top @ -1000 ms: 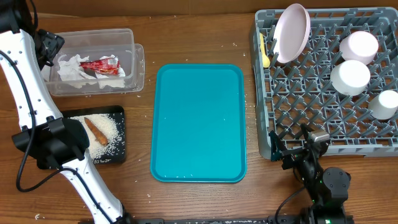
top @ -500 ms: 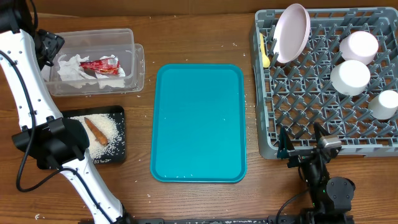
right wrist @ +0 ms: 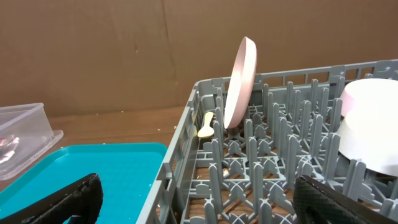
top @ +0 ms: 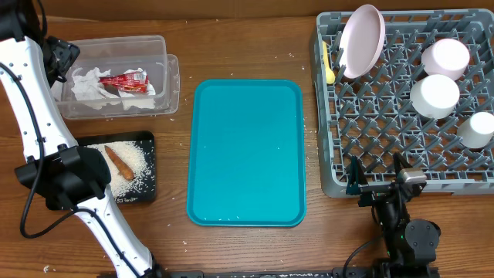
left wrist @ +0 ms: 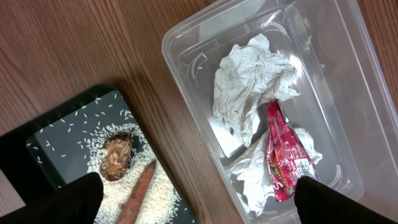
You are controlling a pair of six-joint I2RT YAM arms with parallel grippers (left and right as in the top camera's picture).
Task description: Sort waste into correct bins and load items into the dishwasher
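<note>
The clear tub (top: 171,77) holds crumpled napkins (left wrist: 252,78) and the red wrapper (left wrist: 283,152). The black tray (top: 148,185) holds rice (left wrist: 155,186), the brown stick (left wrist: 140,190) and the brown lump (left wrist: 116,157). The grey rack (top: 386,100) holds the upright plate (top: 363,40), the yellow spoon (top: 329,69), two upturned bowls (top: 445,58) (top: 434,96) and the cup (top: 482,129). My left gripper (left wrist: 199,208) is open and empty, high above the gap between tub and tray. My right gripper (top: 377,179) is open and empty at the rack's front edge (right wrist: 199,199).
The teal tray (top: 247,154) lies bare between the bins and the rack. The left arm's white links (top: 35,116) cross beside the tub and over the black tray's left end. A few rice grains lie loose on the wooden table.
My right gripper has shifted slightly right along the rack's front edge and squared up to it. The left arm and all objects have not moved.
</note>
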